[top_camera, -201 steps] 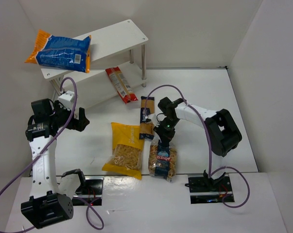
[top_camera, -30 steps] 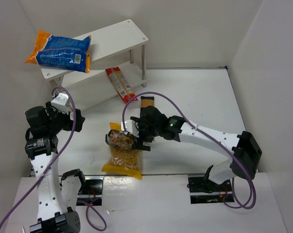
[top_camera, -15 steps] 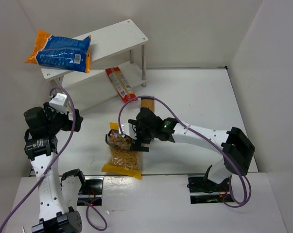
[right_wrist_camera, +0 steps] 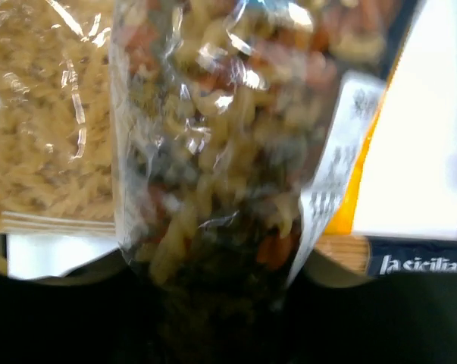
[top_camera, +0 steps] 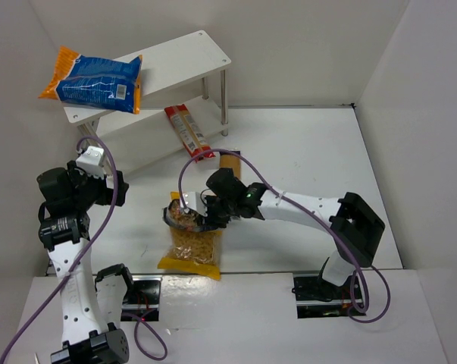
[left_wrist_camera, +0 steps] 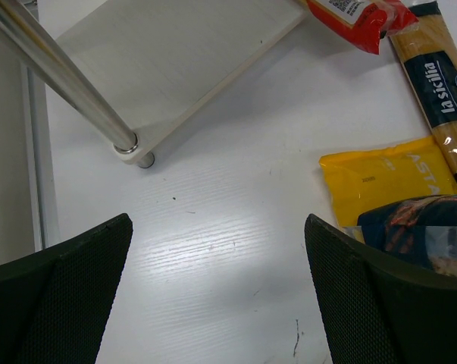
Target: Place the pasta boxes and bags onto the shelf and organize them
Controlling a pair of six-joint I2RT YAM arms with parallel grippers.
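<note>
Gripping limp clear bag w/ dark blue-red label (top_camera: 184,218) by one end, right pincer (top_camera: 205,218) is clamped on it half open, centre-left of top view, over yellow windowed bag (top_camera: 192,249). Prob. light, floppy, slippery film, so hold the bunched end. Left pincer (left_wrist_camera: 217,227) apart, empty.

- Shelf (top_camera: 183,57) stands at the bench's (top_camera: 304,152) far left.
- Big bag (top_camera: 95,76) lies on its top board, hanging off the left end.
- Thin packet (top_camera: 189,133) sits at the lower board's right end, near tip past the edge.
- Slim box (top_camera: 230,161) lies just in front of that, on the bench.
- Windowed bag (top_camera: 190,250) lies front-centre, left of the box.
- Spiral-pasta bag (top_camera: 184,218) sits over its far end, in the right arm's jaws.
</note>
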